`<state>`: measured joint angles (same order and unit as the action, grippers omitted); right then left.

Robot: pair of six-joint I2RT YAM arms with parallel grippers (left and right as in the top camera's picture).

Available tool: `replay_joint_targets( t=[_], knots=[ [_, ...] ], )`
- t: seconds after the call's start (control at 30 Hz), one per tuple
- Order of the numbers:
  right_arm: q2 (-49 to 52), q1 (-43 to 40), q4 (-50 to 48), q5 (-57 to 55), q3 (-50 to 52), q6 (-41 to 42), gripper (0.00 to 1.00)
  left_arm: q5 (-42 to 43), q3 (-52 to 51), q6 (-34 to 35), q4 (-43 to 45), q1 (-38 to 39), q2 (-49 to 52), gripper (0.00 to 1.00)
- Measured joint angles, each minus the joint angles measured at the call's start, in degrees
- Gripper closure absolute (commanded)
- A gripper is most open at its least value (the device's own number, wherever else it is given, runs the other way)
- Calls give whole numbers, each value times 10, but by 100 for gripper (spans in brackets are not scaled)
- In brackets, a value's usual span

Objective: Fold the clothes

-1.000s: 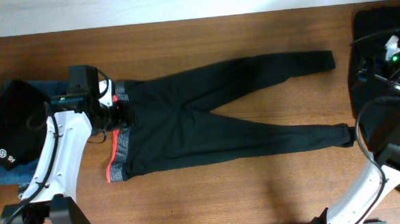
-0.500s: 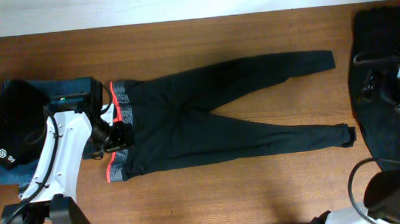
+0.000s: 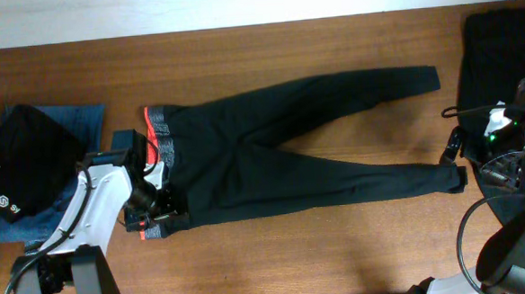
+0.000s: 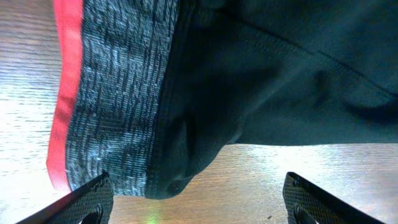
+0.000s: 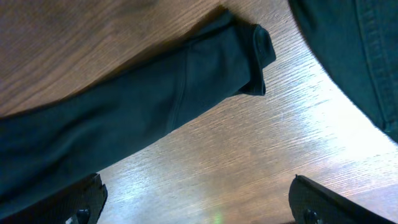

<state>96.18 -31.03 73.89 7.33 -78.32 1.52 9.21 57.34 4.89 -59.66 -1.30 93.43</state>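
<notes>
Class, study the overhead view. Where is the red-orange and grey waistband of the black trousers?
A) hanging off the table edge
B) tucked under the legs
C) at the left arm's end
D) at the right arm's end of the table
C: the waistband lies beside the left gripper, the trousers stretching away toward the other side.
</notes>
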Motion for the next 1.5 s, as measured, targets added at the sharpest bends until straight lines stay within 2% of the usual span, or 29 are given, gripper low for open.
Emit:
replay_joint_targets(
  t=[0.27, 0.5, 0.87, 0.93, 0.97, 1.07, 1.13, 1.33, 1.5],
  knots=[
    [0, 0, -12, 5, 10, 0, 1, -31, -35, 9, 17, 0, 0, 13],
    [0, 0, -14, 7, 10, 0, 1, -78, -36, 66, 25, 0, 0, 13],
    [0, 0, -13, 11, 10, 2, 1, -59, -75, 114, 63, 0, 0, 14],
    [0, 0, -13, 12, 10, 2, 1, -57, -85, 123, 68, 0, 0, 19],
    [0, 0, -14, 12, 10, 2, 1, -58, -92, 127, 70, 0, 0, 25],
    [0, 0, -14, 14, 10, 2, 1, -54, -99, 139, 71, 0, 0, 57],
    [0, 0, -14, 14, 10, 2, 1, -52, -99, 143, 73, 0, 0, 71],
    [0, 0, -14, 16, 10, 2, 1, -50, -99, 146, 87, -2, 0, 90],
    [0, 0, -16, 16, 10, 2, 1, -52, -99, 143, 93, -17, 0, 99]
  ],
)
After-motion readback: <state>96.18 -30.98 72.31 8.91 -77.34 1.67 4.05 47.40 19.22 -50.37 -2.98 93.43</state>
